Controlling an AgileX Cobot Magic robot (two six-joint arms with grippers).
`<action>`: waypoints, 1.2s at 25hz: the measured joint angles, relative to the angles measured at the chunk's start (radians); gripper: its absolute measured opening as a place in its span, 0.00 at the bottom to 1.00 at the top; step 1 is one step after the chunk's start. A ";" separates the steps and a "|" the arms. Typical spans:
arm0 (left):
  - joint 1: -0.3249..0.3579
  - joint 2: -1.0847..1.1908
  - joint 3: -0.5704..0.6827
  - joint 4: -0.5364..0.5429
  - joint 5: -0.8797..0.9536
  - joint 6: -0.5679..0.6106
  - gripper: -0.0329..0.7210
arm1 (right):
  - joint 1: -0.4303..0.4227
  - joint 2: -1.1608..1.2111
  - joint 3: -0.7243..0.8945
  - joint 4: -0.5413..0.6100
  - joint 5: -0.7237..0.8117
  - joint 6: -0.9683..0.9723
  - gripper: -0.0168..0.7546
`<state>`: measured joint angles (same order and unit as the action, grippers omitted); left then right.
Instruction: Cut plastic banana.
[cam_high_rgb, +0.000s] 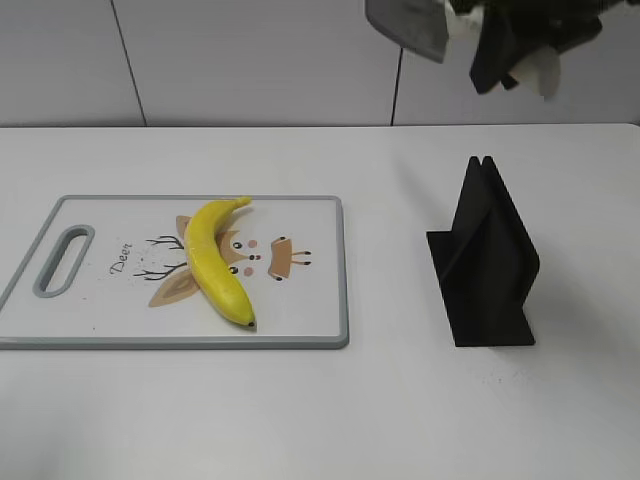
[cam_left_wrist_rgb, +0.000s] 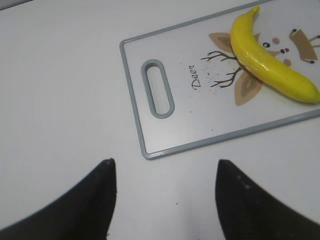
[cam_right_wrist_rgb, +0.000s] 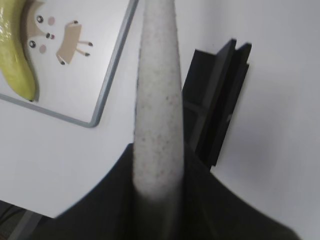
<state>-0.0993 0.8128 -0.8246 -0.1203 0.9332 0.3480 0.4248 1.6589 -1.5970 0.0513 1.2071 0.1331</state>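
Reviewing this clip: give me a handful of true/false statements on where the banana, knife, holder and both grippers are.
1. The banana lies whole on the cutting board. True.
2. The right gripper is empty. False: it is shut on the knife.
3. The black knife holder stands on the board. False: it stands on the table, right of the board.
4. The left gripper is open above bare table near the board's handle end. True.
5. The knife blade touches the banana. False: it is held high, well clear.
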 joint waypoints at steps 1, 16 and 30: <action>0.000 -0.051 0.036 0.003 -0.007 -0.023 0.83 | -0.005 -0.016 0.034 -0.001 -0.005 0.018 0.26; 0.000 -0.575 0.287 0.018 0.012 -0.163 0.78 | -0.053 -0.144 0.419 -0.006 -0.142 0.171 0.26; 0.000 -0.708 0.371 0.002 -0.200 -0.164 0.78 | -0.053 -0.201 0.428 -0.051 -0.162 0.241 0.26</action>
<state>-0.0993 0.1046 -0.4537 -0.1182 0.7333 0.1844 0.3721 1.4584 -1.1690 0.0000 1.0448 0.3745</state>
